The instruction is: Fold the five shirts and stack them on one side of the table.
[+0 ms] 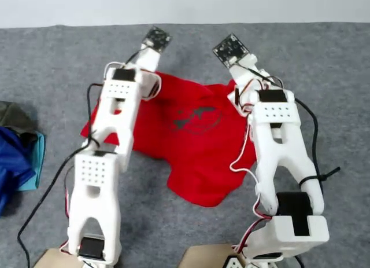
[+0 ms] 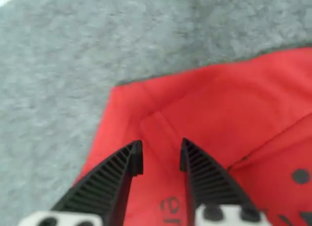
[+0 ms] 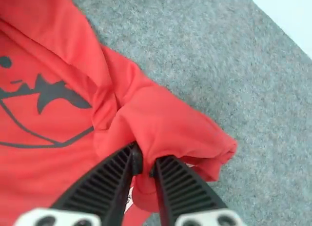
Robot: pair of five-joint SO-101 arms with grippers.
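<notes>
A red shirt [image 1: 191, 146] with a dark chest print lies crumpled on the grey mat, spread between the two arms. My left gripper [image 2: 160, 157] is open just above the shirt's far left corner [image 2: 146, 104], with red cloth showing in the gap between its black fingers. In the high view it sits at that same far left edge [image 1: 153, 85]. My right gripper [image 3: 145, 165] is shut on a bunched fold of the red shirt [image 3: 161, 113] at its far right side [image 1: 238, 100]. Both arms cover parts of the shirt from above.
A pile of other shirts [image 1: 17, 146], blue, teal and dark green, lies at the left edge of the mat. Bare grey mat [image 1: 329, 71] surrounds the red shirt to the right and far side. Cardboard pieces [image 1: 205, 253] sit by the arm bases.
</notes>
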